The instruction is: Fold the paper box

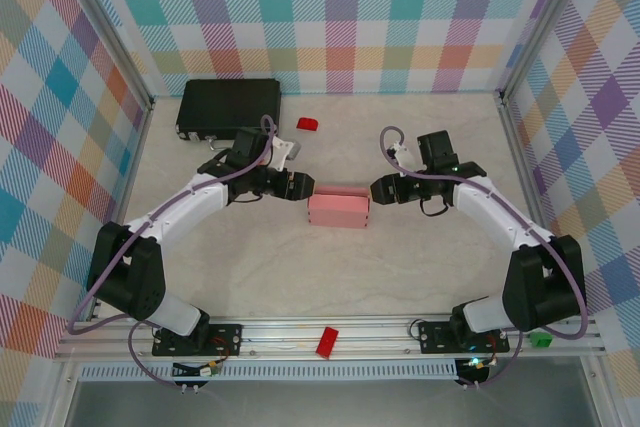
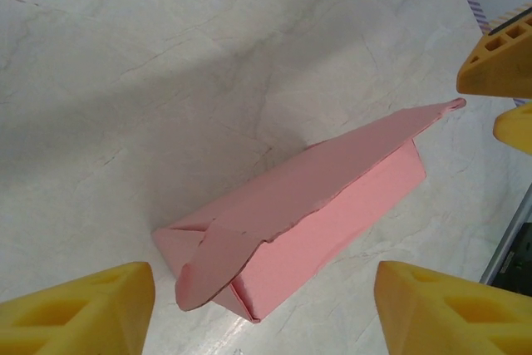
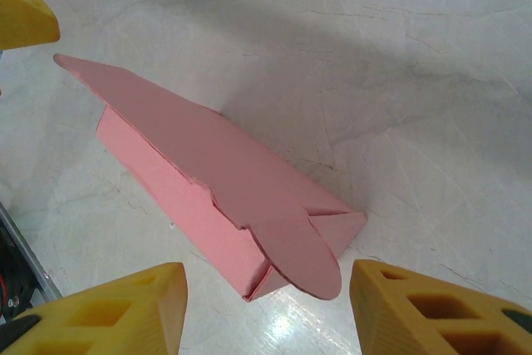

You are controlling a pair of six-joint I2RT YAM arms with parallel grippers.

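The paper box (image 1: 338, 209) is a small light-pink rectangular box lying on the table's middle, long axis left to right. Its lid panel stands slightly raised, and a rounded tab sticks out loose at each end. My left gripper (image 1: 300, 188) is at the box's left end and my right gripper (image 1: 378, 191) at its right end. In the left wrist view the box (image 2: 316, 205) lies ahead of my open left gripper (image 2: 264, 313), whose yellow fingers (image 2: 75, 309) stand clear of it. In the right wrist view the box (image 3: 183, 172) lies ahead of my open right gripper (image 3: 270, 309), untouched.
A black hard case (image 1: 228, 107) lies at the back left, with a small red block (image 1: 307, 124) beside it. Another red block (image 1: 327, 342) rests on the front rail between the arm bases. Plaid walls close in the left, back and right sides.
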